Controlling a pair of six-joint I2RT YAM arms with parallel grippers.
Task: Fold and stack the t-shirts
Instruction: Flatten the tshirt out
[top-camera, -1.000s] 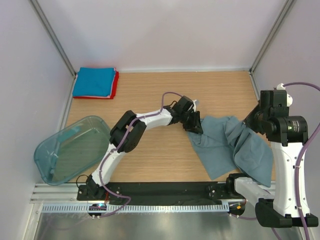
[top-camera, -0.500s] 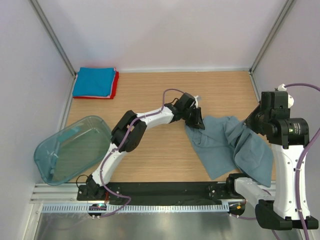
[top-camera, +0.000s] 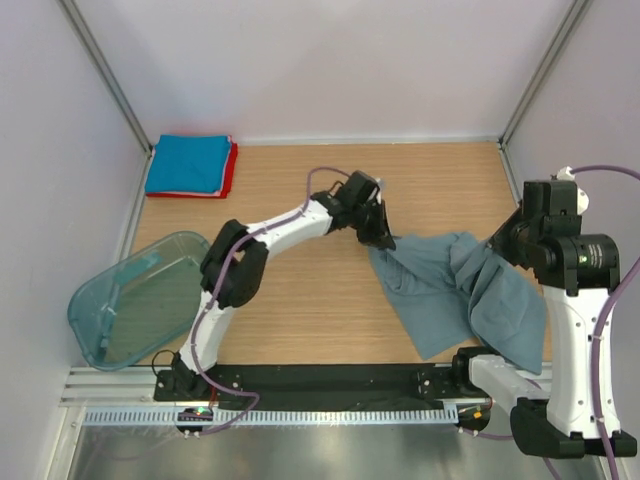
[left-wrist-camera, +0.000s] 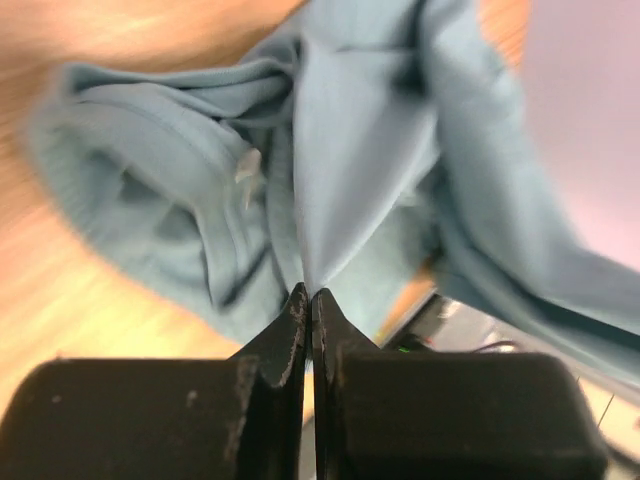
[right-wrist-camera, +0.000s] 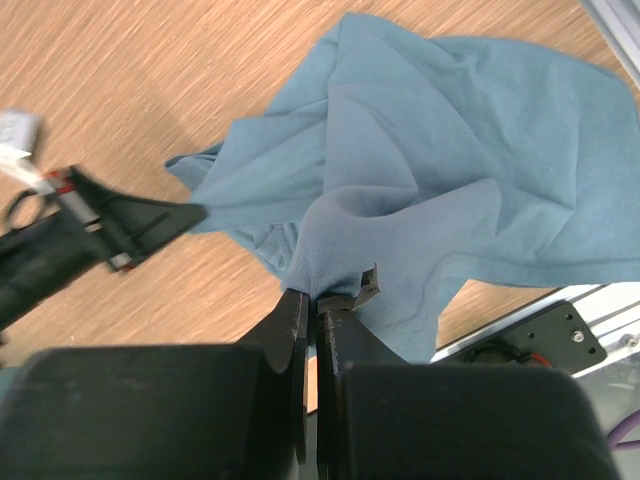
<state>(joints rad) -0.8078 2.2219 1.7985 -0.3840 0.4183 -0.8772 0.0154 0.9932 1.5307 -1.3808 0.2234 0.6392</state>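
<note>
A crumpled grey-blue t-shirt (top-camera: 455, 290) lies on the right half of the table, part lifted off the wood. My left gripper (top-camera: 386, 242) is shut on its left edge; in the left wrist view the cloth (left-wrist-camera: 340, 170) runs straight into my closed left gripper (left-wrist-camera: 308, 296), and a small white neck label (left-wrist-camera: 246, 166) shows in the folds. My right gripper (top-camera: 497, 243) is shut on a raised fold at the shirt's right side, seen in the right wrist view as cloth (right-wrist-camera: 430, 150) pinched in my right gripper (right-wrist-camera: 318, 298). A folded bright blue t-shirt (top-camera: 188, 163) lies on a red t-shirt (top-camera: 233, 172) in the far left corner.
A translucent teal plastic tub (top-camera: 140, 297) lies tilted at the near left. Grey walls with metal posts close in the table on three sides. A black rail (top-camera: 330, 380) runs along the near edge, and the shirt's lower corner hangs close to it.
My left gripper has shut on the shirt's left edge and pulled it up. The right arm has barely moved.
</note>
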